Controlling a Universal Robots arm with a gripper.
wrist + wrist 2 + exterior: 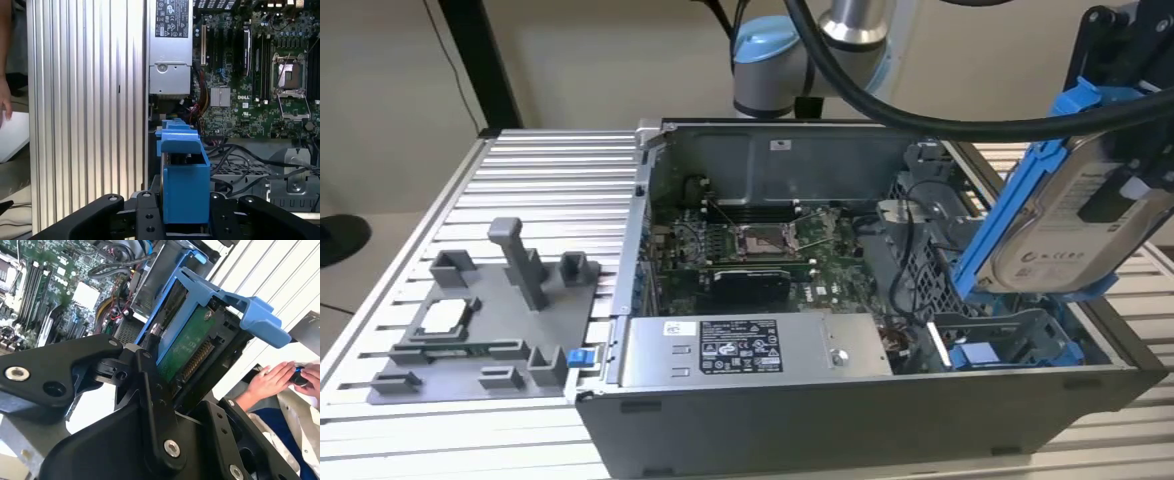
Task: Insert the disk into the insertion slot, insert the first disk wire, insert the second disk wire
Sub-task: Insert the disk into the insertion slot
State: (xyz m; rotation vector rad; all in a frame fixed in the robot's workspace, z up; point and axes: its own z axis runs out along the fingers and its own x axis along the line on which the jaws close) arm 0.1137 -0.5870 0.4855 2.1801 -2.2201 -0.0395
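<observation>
Ribbed aluminium table point(547, 170) under us, and an open computer case point(854, 420) lying flat on it with its inside up. A grey fixture plate point(467, 330) sits just outside the case, on the exterior view's left. Inside the case, the motherboard point(761, 250) fills the middle. The grey power-supply box point(754, 350) lies along the near wall.

Now the disk point(1067, 230): it's up in the air above the case's end on the exterior view's right, clear of the case. It's tilted steeply, its long axis rising and leaning outward from the case at the top. The white label face looks toward the exterior camera. In the second wrist view its green circuit-board face and the connector edge show, ringed by the blue carrier.

The gripper point(182, 212) has it. The black fingers point(145, 212) are closed in on the blue carrier from both sides and pinch it between them, as the first wrist view shows.

The insertion slot point(1027, 335) sits in that same corner of the case, right below the disk's lower end, blue rails showing, nothing seated in it yet.

Beyond the case, in the second wrist view, a person's hands point(272, 380) rest together.
</observation>
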